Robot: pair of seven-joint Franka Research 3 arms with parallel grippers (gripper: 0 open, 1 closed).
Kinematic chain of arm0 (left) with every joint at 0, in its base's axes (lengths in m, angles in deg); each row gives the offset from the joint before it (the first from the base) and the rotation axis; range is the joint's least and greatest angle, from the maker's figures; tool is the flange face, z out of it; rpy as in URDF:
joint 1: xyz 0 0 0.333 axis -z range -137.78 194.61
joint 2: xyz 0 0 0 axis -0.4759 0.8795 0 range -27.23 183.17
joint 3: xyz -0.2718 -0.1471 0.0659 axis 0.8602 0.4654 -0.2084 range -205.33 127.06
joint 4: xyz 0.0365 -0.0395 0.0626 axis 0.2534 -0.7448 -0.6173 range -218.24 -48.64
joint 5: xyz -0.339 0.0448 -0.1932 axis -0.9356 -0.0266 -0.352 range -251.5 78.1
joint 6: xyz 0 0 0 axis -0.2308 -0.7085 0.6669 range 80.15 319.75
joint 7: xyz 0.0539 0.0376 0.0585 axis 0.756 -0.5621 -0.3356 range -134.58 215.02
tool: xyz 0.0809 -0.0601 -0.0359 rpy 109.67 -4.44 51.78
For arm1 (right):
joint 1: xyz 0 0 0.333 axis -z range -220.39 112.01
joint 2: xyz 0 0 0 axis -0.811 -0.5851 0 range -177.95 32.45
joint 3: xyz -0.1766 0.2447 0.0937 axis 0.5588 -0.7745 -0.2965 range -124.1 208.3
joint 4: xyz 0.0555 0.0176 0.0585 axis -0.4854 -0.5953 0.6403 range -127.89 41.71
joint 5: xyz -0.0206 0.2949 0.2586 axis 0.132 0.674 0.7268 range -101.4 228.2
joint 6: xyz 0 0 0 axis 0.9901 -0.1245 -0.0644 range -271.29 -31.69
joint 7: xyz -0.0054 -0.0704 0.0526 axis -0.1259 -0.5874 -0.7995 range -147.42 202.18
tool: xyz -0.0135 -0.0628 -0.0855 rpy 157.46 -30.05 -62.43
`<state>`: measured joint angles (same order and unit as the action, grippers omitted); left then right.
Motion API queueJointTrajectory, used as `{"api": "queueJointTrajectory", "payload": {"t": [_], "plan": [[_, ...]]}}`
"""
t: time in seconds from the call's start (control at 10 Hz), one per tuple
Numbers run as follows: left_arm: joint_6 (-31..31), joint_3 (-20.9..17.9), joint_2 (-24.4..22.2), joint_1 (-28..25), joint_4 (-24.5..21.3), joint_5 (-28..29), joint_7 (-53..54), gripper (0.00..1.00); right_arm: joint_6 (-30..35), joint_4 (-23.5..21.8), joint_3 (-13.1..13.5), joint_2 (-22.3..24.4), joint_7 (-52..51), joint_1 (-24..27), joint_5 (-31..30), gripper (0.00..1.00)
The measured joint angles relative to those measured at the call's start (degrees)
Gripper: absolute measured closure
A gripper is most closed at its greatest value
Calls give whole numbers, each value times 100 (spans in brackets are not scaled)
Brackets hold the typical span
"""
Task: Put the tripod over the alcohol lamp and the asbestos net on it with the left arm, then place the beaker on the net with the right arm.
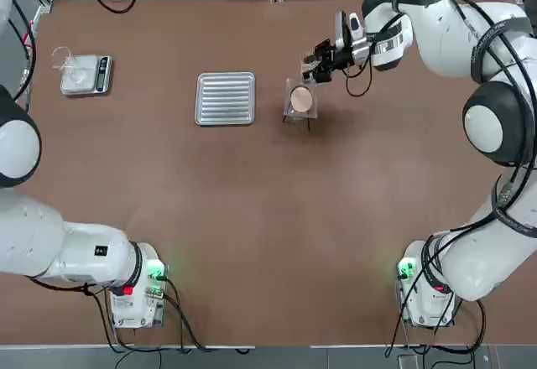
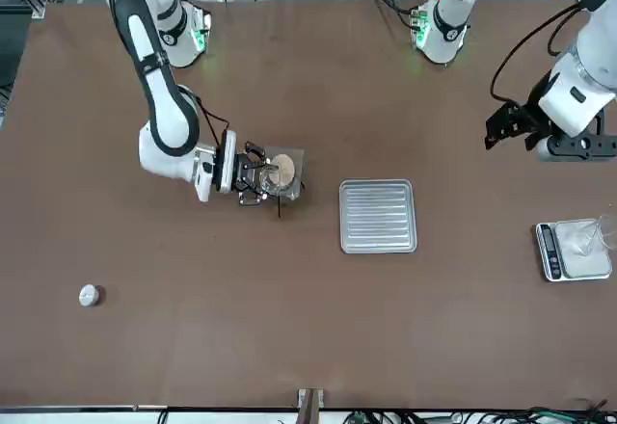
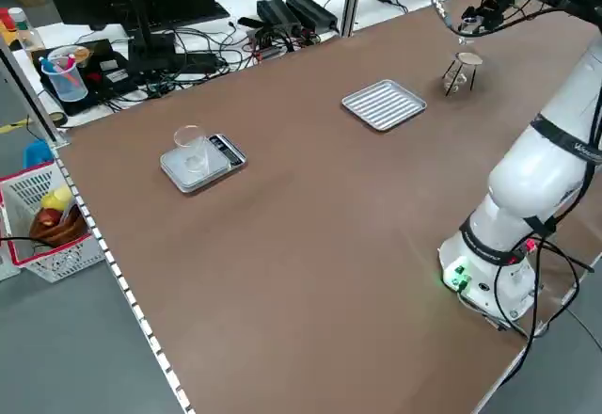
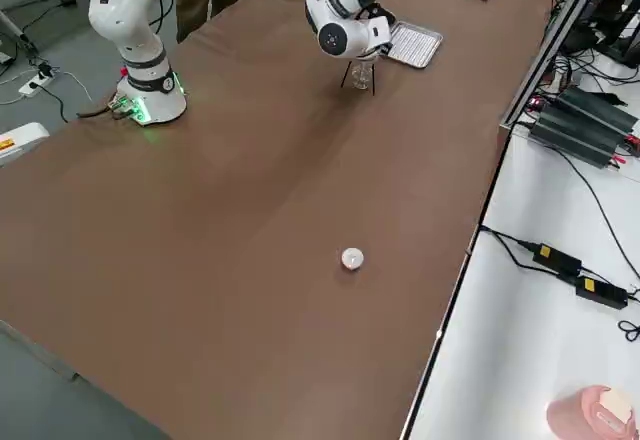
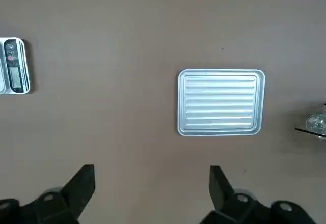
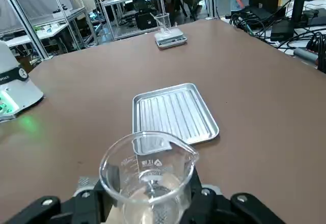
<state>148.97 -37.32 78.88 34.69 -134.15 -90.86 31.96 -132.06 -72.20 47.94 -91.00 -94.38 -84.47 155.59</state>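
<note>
Right pincer point(image 6: 147, 203) clamped on the beaker point(image 6: 147, 175), upright, rim and spout showing in the right wrist view. In the top view the right pincer point(image 1: 317, 65) sits upper centre-right, just beside the asbestos net point(image 1: 300, 101), which rests on the tripod point(image 3: 456, 73); cannot tell whether the beaker touches the net. Alcohol lamp barely resolvable under the ring. Ribbed silver tray point(image 1: 226, 98) lies left of the stand in the top view, apart from it. Left pincer point(image 5: 152, 183) jaws wide apart, holding nothing, above bare bench point(image 1: 268, 218) near the tray; in the front view the left pincer point(image 2: 509, 125) hangs at far right. Scale point(image 1: 86, 75) with a clear cup at upper left in the top view.
</note>
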Motion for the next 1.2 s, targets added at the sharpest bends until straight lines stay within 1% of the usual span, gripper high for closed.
{"api": "queueJointTrajectory", "payload": {"t": [0.1,0.3,0.4,0.7,1.2], "plan": [[0,-111,4,73,0,0,0,1,-23,-82,4,53,0,-21,2,41],[1,-171,14,73,27,0,20,1,-48,-237,9,125,0,-94,38,41],[-77,-178,9,73,119,0,22,1,-122,-278,9,134,0,-183,159,41],[-522,-80,2,142,529,412,35,1,-305,-307,10,142,0,-457,438,41],[-670,-48,25,139,566,429,39,1,-351,-330,27,142,-24,-473,441,41]]}}
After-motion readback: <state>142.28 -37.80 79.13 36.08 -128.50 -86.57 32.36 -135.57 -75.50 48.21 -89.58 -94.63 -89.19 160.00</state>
